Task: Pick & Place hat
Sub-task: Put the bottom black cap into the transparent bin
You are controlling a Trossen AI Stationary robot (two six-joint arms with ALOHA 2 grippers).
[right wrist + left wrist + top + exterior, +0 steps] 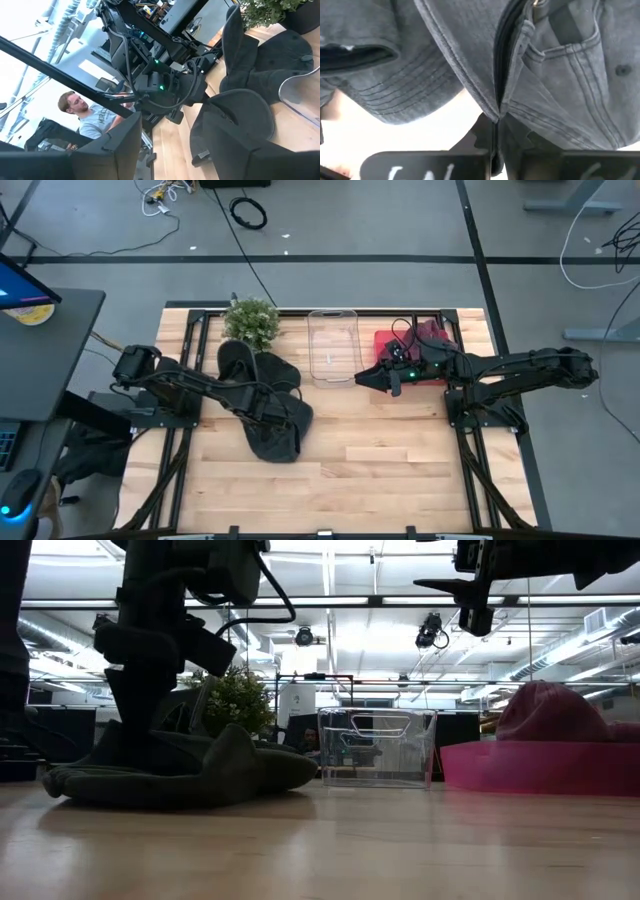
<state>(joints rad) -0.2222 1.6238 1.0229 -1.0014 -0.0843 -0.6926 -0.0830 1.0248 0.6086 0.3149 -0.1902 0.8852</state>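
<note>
From overhead I see the wooden table [380, 460] with my two arms coming in from 9 and 3 o'clock. The biggest loose items are two dark grey hats. One hat [275, 430] lies flat left of the table's middle, and the left gripper [272, 412] sits right on top of it, down at the cloth. In the left wrist view its fingers [485, 137] are nearly closed, pinching a fold of the hat's fabric where the seams meet. The second hat [245, 365] lies at 11 o'clock from the first, touching it, just below the small potted plant [251, 321] at the far edge.

At 12 o'clock on the table stands a clear plastic bin [333, 345]. To its right is a pink tray [425, 345] holding something dark red. My right gripper [366, 378] hovers high above the table between bin and tray, fingers apart, holding nothing, well away from both hats.

A person [85, 117] shows beyond the table.
</note>
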